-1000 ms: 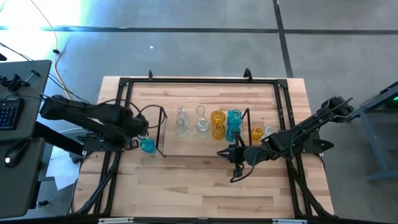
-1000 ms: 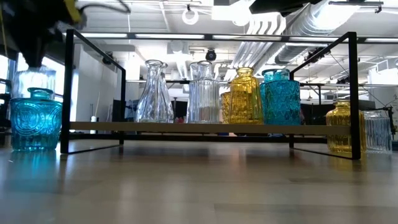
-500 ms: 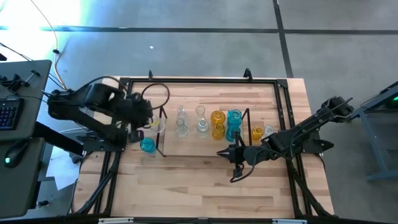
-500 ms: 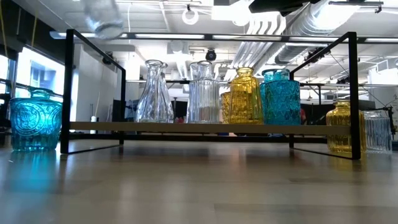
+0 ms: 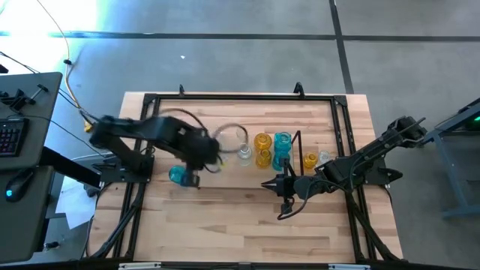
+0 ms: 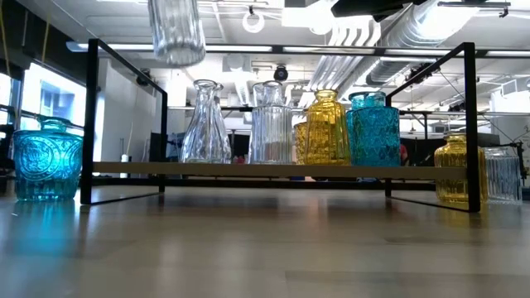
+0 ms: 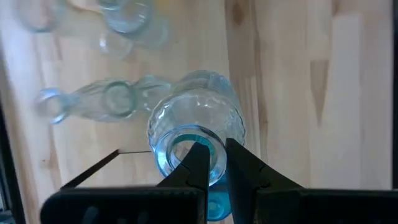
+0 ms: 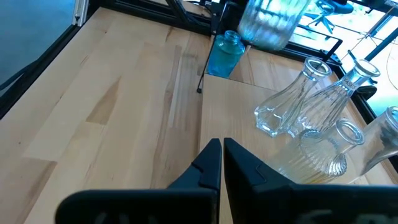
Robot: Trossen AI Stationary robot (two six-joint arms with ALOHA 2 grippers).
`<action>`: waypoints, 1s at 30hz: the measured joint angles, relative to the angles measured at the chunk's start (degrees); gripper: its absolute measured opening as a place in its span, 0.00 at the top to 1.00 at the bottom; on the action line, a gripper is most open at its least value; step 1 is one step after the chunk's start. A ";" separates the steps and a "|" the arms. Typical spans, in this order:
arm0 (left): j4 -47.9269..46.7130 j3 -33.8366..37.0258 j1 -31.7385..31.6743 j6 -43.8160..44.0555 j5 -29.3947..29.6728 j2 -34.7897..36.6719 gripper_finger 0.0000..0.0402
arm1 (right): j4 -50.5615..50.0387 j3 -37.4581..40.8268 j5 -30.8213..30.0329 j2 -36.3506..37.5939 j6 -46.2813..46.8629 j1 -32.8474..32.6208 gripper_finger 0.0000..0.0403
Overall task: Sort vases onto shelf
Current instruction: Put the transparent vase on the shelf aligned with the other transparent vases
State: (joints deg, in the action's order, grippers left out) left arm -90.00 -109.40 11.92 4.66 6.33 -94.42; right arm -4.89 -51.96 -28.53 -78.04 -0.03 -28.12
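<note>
Probably a robotics lab or workshop: bare ceiling ducts (image 6: 389, 33), a concrete floor (image 5: 225, 45), and a keyboard (image 5: 9, 136) beside the wooden table (image 5: 247, 225).

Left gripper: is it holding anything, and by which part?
Yes: the left gripper holds a clear ribbed vase by its mouth rim, lifted above the shelf.

Both arms are dark, jointed and slender. The left arm (image 5: 142, 135), mid-left of the high view, trails a looping black cable. The right arm (image 5: 360, 161), mid-right, ends in tapering matte black fingers (image 8: 205, 165).
</note>
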 joint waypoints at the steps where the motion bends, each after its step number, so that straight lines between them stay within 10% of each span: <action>1: -0.01 0.00 0.38 -0.28 -0.04 -1.51 0.96 | 0.00 0.00 0.00 0.00 0.00 0.00 1.00; 30: 6.81 4.92 1.26 3.61 1.43 -16.30 0.96 | -0.50 0.00 0.22 0.00 -0.44 -1.57 1.00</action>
State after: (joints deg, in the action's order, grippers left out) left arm -83.19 -104.49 13.18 8.28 7.76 -110.72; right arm -5.39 -51.96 -28.32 -78.04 -0.47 -29.69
